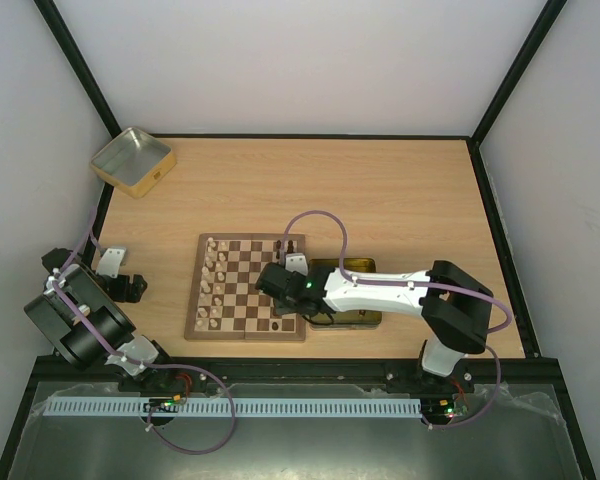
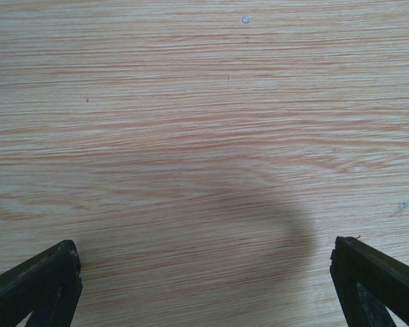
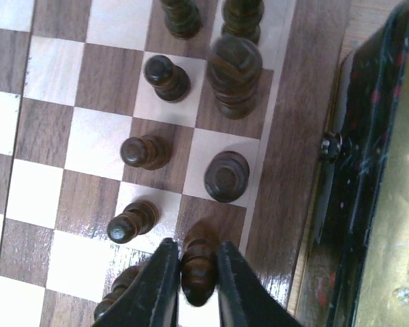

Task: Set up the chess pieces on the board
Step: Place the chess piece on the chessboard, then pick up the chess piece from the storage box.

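Note:
The board (image 1: 242, 292) lies mid-table. Cream chess pieces (image 1: 212, 285) stand along its left columns and dark ones (image 1: 290, 245) at its right side. My right gripper (image 1: 273, 283) reaches over the board's right part. In the right wrist view it (image 3: 198, 272) is opening around a dark brown piece (image 3: 199, 266) over a dark square beside the board's rim (image 3: 307, 136). I cannot tell if the piece's base touches the square. Dark pawns (image 3: 142, 151) and taller dark pieces (image 3: 233, 68) stand just ahead of it. My left gripper (image 1: 120, 272) is open and empty over bare table (image 2: 204, 259).
A yellow-gold tin (image 1: 352, 266) lies against the board's right edge, under my right arm; its dark wall shows in the right wrist view (image 3: 368, 136). A gold-sided square tin (image 1: 132, 160) sits at the far left corner. Black frame posts line the table's sides.

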You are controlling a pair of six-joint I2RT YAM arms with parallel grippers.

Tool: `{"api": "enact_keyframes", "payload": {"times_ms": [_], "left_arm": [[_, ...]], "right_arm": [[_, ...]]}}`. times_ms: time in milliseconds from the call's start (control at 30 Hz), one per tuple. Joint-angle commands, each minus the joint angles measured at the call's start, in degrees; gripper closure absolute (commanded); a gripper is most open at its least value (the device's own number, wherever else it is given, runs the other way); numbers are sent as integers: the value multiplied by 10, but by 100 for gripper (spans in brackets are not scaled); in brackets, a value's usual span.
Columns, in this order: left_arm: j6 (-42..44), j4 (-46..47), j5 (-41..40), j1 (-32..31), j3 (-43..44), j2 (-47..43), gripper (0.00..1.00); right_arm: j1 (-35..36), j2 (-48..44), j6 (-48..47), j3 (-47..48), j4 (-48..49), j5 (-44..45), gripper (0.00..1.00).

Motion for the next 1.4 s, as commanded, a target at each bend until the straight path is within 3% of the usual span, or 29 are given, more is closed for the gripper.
{"api": "enact_keyframes", "payload": {"times_ms": [0, 100, 367, 567, 800, 1100, 1367], "left_arm": [[-12, -74, -26, 4, -31, 28, 1], [-12, -74, -26, 4, -31, 28, 1], [-13, -73, -26, 4, -30, 30, 1], [-14, -74, -26, 4, -29, 33, 1], [-19, -69, -28, 3, -28, 38, 1], [-20, -73, -34, -3, -25, 40, 1], [-22, -71, -36, -6, -26, 41, 1]], "right_arm": [[5, 4, -3, 22, -6, 14, 78], [5, 3, -4, 21, 1, 12, 67], [6, -13, -3, 28, -2, 16, 65], [5, -96, 17, 33, -74, 73, 65], [-55, -189, 34, -55, -147, 119, 63], [-144, -234, 22, -193, -80, 93, 61], [-186, -241, -2, -238, -41, 72, 62]]}}
